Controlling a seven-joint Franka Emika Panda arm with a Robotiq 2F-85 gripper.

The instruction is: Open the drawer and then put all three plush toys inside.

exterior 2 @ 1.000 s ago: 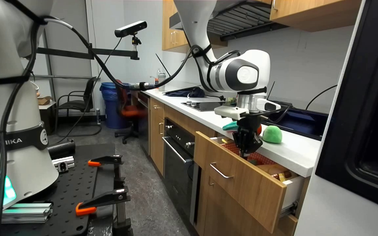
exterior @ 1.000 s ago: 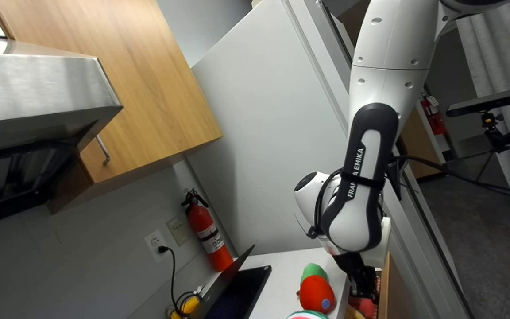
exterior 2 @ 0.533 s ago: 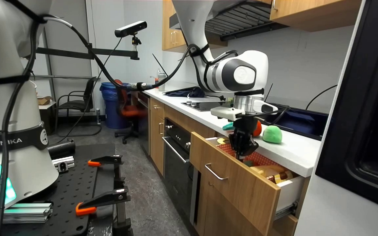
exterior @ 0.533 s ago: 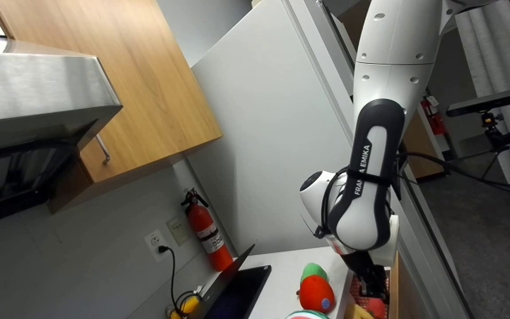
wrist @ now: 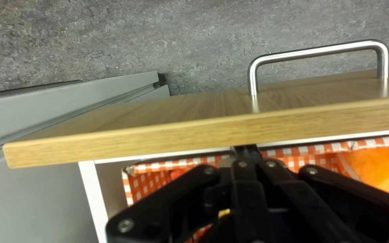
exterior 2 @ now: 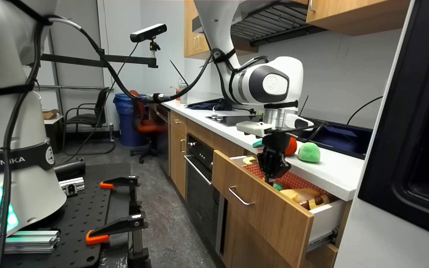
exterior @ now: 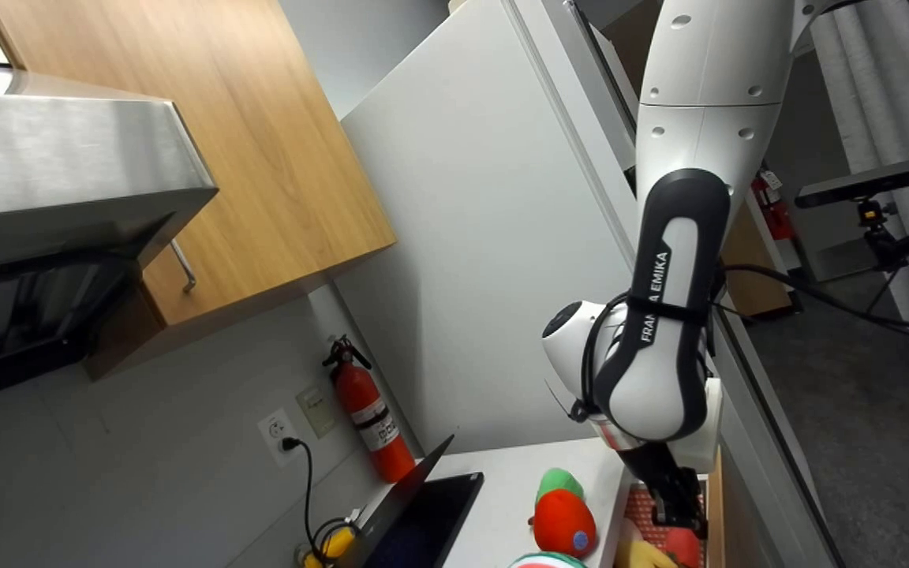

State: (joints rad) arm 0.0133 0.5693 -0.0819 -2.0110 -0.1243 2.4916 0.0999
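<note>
Drawer front (wrist: pixel 201 116) touching tip of the hand (wrist: pixel 247 149)

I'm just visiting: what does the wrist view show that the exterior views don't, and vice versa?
Only the wrist view clearly shows the pincer shut, close behind the front of the drawer.

Only the exterior views show the red plush toy and green plush toy on the white counter, plus the robot arm.

All share the open drawer, its checked lining and the pincer.

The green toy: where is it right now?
In an exterior view, the green toy sits right of centre on the counter, immediately right of the red toy, beyond the open drawer.
</note>
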